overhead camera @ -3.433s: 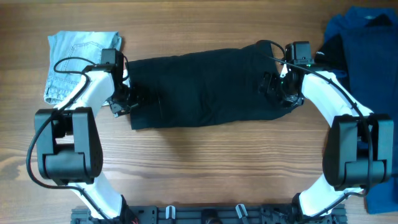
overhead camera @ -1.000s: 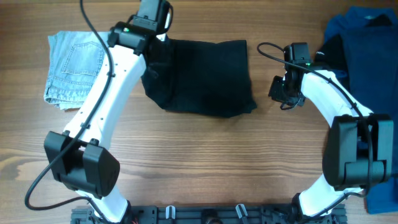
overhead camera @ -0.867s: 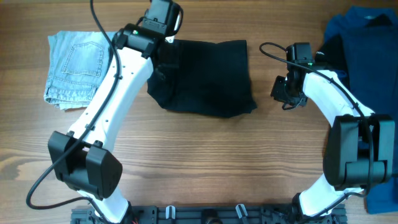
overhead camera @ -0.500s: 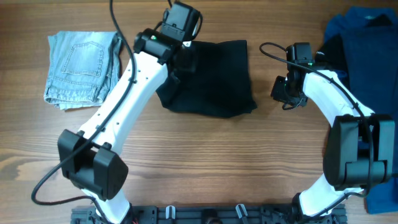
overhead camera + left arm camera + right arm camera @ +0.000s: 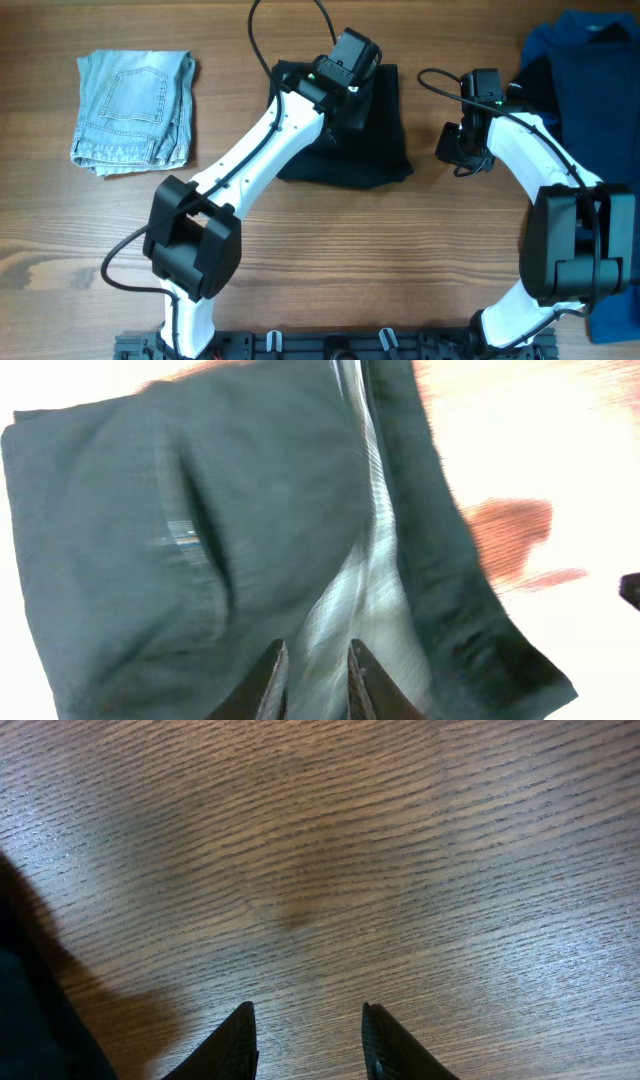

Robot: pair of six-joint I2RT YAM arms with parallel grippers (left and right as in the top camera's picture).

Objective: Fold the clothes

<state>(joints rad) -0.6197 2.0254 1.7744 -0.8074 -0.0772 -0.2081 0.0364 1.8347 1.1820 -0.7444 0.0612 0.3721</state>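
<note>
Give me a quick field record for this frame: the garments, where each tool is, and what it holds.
black fabric garment: partly folded, centre of wooden table
left tool: opening above it
right tool: open, empty, over bare wood
folded light-blue denim piece: far left
dark blue clothes pile: right edge

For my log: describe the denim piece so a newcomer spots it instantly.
On the wooden table, look to the far-left corner. The folded denim garment lies there alone. Only it is pale blue with a stitched pocket, unlike the black garment and navy pile.
</note>
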